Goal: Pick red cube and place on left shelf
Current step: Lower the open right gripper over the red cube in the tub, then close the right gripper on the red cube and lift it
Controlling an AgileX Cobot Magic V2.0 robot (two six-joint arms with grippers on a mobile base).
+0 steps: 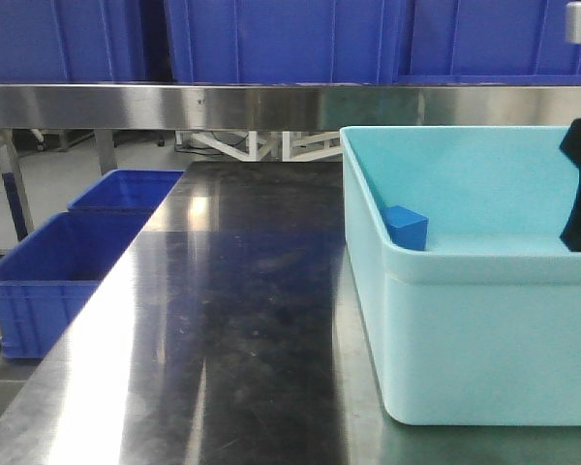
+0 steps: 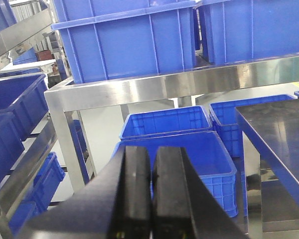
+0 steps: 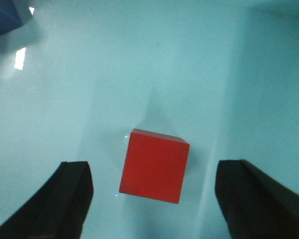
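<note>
Front view: dark steel table [image 1: 223, 320] below the left shelf [image 1: 271, 105], which carries three blue crates [image 1: 281, 39]; two low crates [image 1: 58, 271] sit at left. One pale tub [image 1: 484, 349] holds one blue block [image 1: 407, 228] and one red cube [image 3: 154, 165], lying between the wide-spread, empty fingers of my right gripper [image 3: 154, 174]. My left gripper [image 2: 152, 164] is pressed closed, empty.

A small blue block [image 1: 406, 228] sits in the turquoise tub [image 1: 484, 329] on the table [image 1: 232, 320] below the shelf [image 1: 271, 105].

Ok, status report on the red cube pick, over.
Right gripper open over red cube, on teal tub floor. Left gripper shut, empty. Blue block at tub wall, clear of the grasp.
</note>
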